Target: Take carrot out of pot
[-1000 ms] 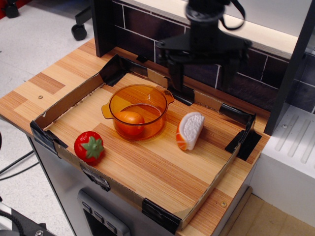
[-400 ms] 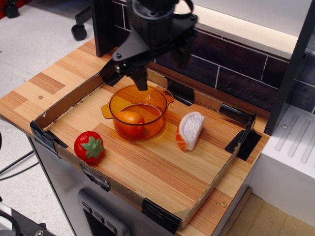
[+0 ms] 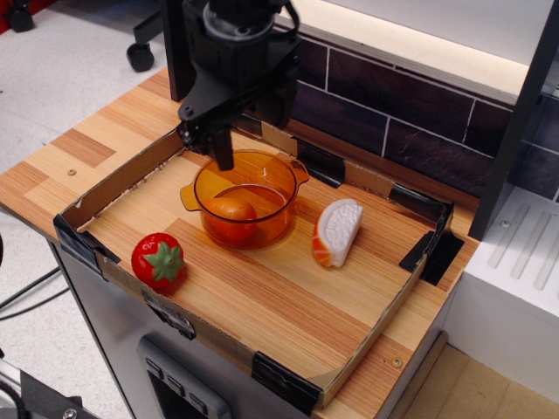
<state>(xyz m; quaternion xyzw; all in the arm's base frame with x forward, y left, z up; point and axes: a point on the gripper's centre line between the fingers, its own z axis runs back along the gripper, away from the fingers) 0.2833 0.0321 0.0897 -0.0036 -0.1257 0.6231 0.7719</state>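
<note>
Smooth rounded orange carrot [image 3: 231,210] inside translucent amber plastic pot [image 3: 278,178] with side handles, on striped wooden tabletop [image 3: 262,288], black gripper [image 3: 234,150] above rim, fingers' spread cannot be told

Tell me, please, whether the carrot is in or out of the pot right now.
In. The carrot lies on the floor of the pot, visible through its amber wall; the gripper hangs above the rim, not touching it.

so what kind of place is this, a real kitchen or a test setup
Likely a lab test bench dressed as a toy kitchen: a wooden table with a taped cardboard tray, plastic play food like the strawberry, and an office chair wheel on the floor behind.
</note>
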